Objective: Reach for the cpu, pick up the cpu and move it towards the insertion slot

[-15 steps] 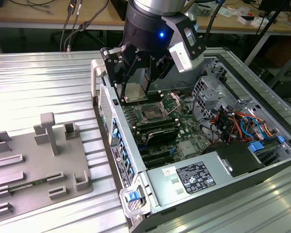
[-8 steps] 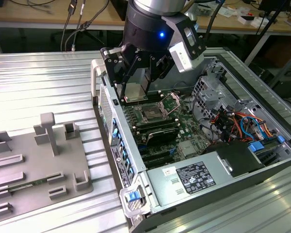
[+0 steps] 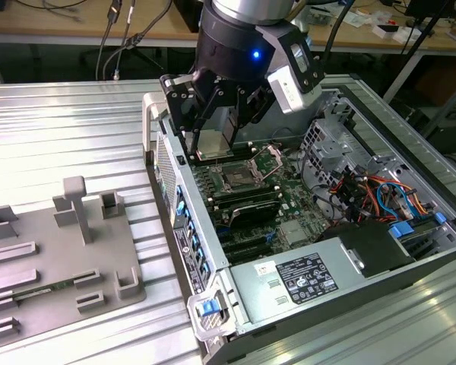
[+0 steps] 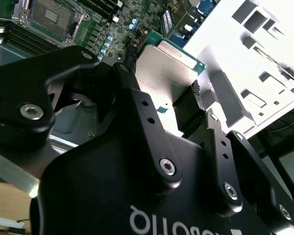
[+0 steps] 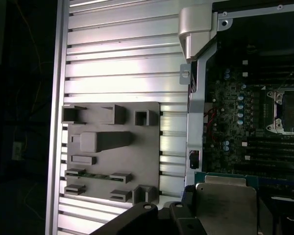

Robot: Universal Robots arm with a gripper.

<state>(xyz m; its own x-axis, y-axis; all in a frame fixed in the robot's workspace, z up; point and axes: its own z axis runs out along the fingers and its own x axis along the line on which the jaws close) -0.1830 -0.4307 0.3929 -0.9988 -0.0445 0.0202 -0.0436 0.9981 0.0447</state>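
Note:
My gripper (image 3: 216, 144) is shut on the cpu (image 3: 216, 134), a flat silvery square with a thin green rim, held by its edges. It hangs over the open computer case, just above and towards the exterior view's left of the insertion slot (image 3: 238, 179). That slot is a silver-framed square socket with a dark centre on the green motherboard. In the second wrist view the cpu (image 4: 164, 68) sits between black fingers (image 4: 192, 108), with the insertion slot (image 4: 49, 17) some way beyond. In the first wrist view the cpu (image 5: 225, 205) and the insertion slot (image 5: 290, 111) are apart.
A grey fixture plate (image 3: 53, 251) with raised blocks lies on the ribbed aluminium table at the exterior view's left. The case's side wall (image 3: 184, 228) stands beside the motherboard. Black memory slots (image 3: 247, 207), a small heatsink (image 3: 295, 233), the power supply (image 3: 304, 277) and coloured cables (image 3: 372, 198) crowd the case.

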